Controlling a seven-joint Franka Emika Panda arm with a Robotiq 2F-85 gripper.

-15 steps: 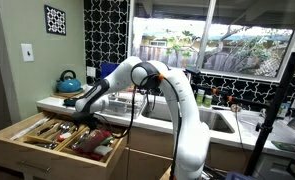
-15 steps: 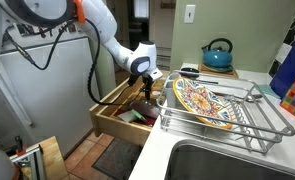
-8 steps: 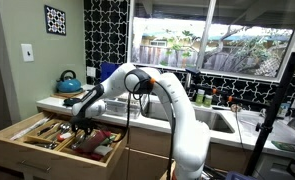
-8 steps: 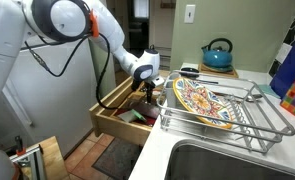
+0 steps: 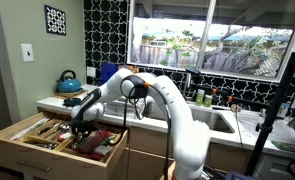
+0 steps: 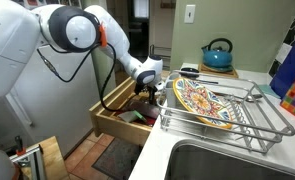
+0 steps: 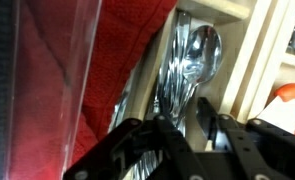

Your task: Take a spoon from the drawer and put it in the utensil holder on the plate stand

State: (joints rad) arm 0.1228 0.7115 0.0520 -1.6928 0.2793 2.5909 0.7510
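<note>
the claw is down inside the open drawer, tips in a cutlery compartment. wrist view: jaws stand close together with only a narrow gap, and the handles of a stack of spoons run straight into that gap. can't tell if the pads are actually clamping a handle or just flanking it. the spoon bowls lie nested just ahead of the tips, in the drawer.

a red fabric-looking item lies along one side of the claw. a light wooden divider runs along the opposite side, just beside the stack.

both exterior views: arm bent over, claw pointing down into the drawer.

the plate stand sits on the counter, well apart from the claw and above drawer level. a patterned plate leans in its slots at the end nearest the claw. a teal kettle stands beyond the stand, further from the claw.
</note>
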